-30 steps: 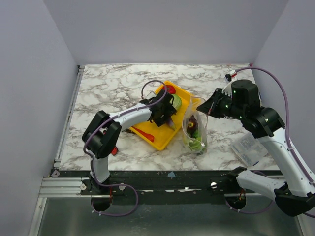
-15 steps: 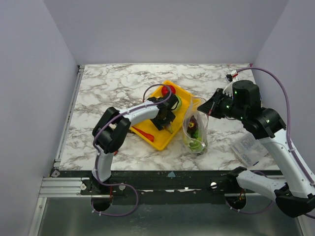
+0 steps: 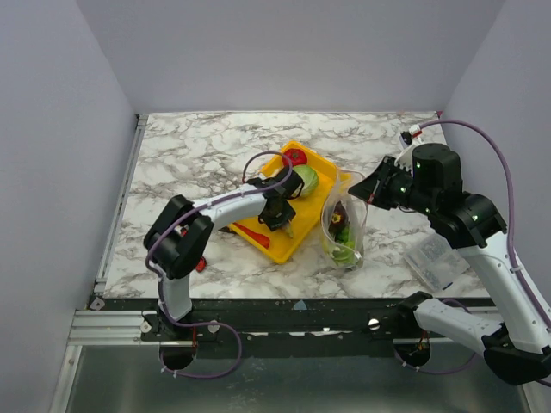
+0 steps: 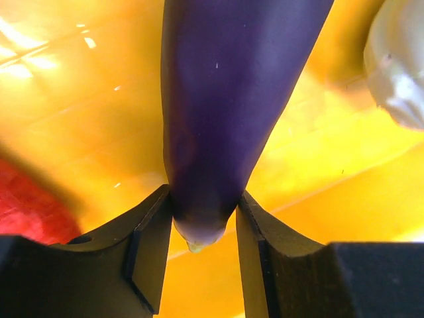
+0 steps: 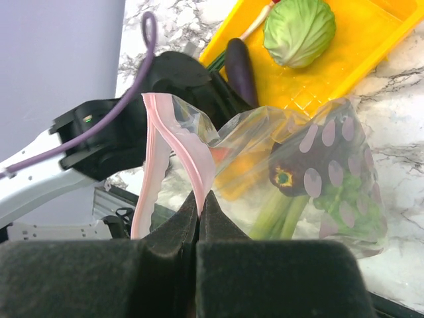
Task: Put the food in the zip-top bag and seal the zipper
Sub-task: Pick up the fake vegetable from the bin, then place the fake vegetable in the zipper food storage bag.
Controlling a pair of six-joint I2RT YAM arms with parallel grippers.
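Two arms reach out from the near edge of the table [image 3: 198, 155]. At the 4 o'clock side of the scene, nearest the right arm's base, a small clear packet [image 3: 435, 262] lies flat on the marble.

Farther in, the left end effector [image 4: 202, 212] is down in the yellow tray [image 3: 280, 248], closed narrowly on the tip of a purple eggplant [image 4: 232, 99]. Its dark fingers [image 4: 149, 252] press against both sides of the eggplant, which lies on the tray floor. Something red shows at 8 o'clock in the left wrist view, too blurred to name.

Just beside the tray's 3 o'clock edge stands the zip-top bag [image 3: 343, 225], mouth up and gaping. The right end effector [image 5: 199, 205] is pinched tight on the zipper [image 5: 189, 149] – the pink strip runs up out of its closed fingers – and holds that side of the mouth aloft. Inside the bag sit a second eggplant [image 5: 291, 175] and green stalks [image 5: 285, 215] near the bottom.

Toward the tray's far end, a green cabbage [image 3: 303, 179] rests at about 1 o'clock from the left end effector. A red tomato [image 3: 295, 157] lies at 12 o'clock, in the far corner beyond the cabbage.
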